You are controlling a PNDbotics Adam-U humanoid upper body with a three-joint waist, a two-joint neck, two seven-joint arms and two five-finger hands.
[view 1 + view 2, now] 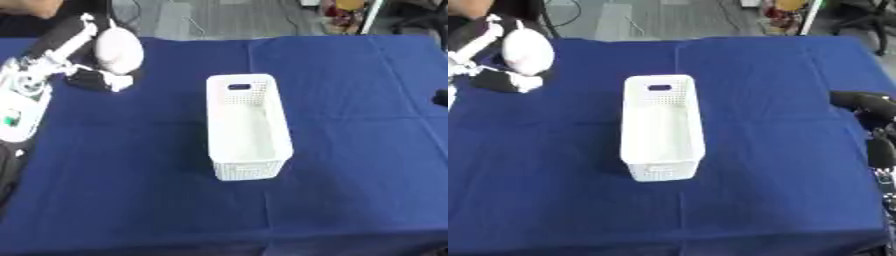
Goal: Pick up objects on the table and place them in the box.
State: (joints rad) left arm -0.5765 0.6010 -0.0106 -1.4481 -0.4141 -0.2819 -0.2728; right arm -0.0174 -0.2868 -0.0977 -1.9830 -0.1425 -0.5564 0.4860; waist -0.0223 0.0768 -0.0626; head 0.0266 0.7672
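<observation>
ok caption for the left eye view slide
Left hand holds a white rounded object beside the white box on blue cloth.

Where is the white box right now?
The white box stands mid-table on the blue cloth, lengthwise away from the robot, with a pale rounded object at far left.

2 head cams look steeply down from near side; both share box (248, 127) & blue table (350, 100)

Looks like a robotics lab: blue cloth-covered table (350, 75), grey floor (227, 17) with loose cables (627, 20), chair base (872, 22) behind.
</observation>
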